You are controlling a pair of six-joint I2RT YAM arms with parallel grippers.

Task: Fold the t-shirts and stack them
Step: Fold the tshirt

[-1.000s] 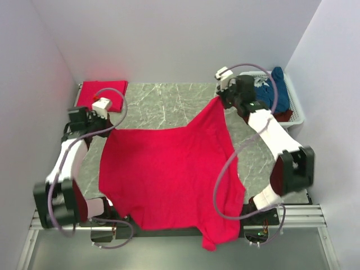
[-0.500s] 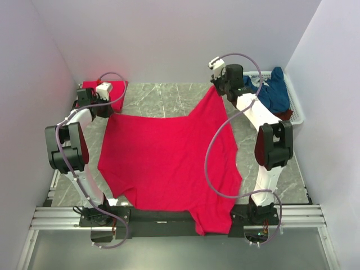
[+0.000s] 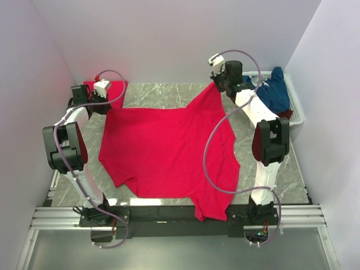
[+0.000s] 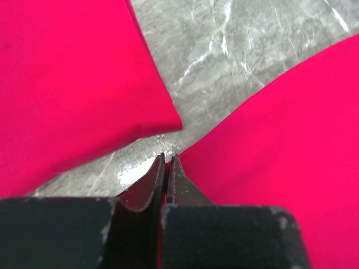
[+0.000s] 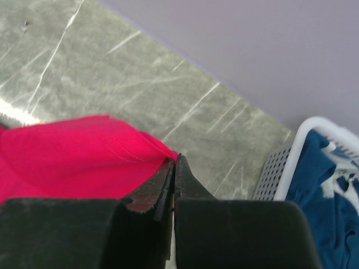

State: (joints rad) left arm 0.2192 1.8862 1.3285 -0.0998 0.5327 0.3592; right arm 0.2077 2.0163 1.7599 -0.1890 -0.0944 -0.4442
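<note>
Red t-shirt (image 3: pixel 169 152) lies spread on the marble desk (image 3: pixel 163 95), drawn farther from the near edge than a second ago, with less cloth hanging over. Left gripper (image 3: pixel 106 106) and right gripper (image 3: pixel 216 85) stay pinched on its far corners, so the spreading looks almost done. No brand, label or writing is legible.

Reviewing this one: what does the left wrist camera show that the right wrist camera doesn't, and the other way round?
Left wrist only: the folded red t-shirt, lying apart from the spread one. Right wrist only: the white basket holding the blue t-shirt. Both: the marble table and the spread red t-shirt, with its edge pinched in each view by that arm's shut fingers, the left gripper and the right gripper.
</note>
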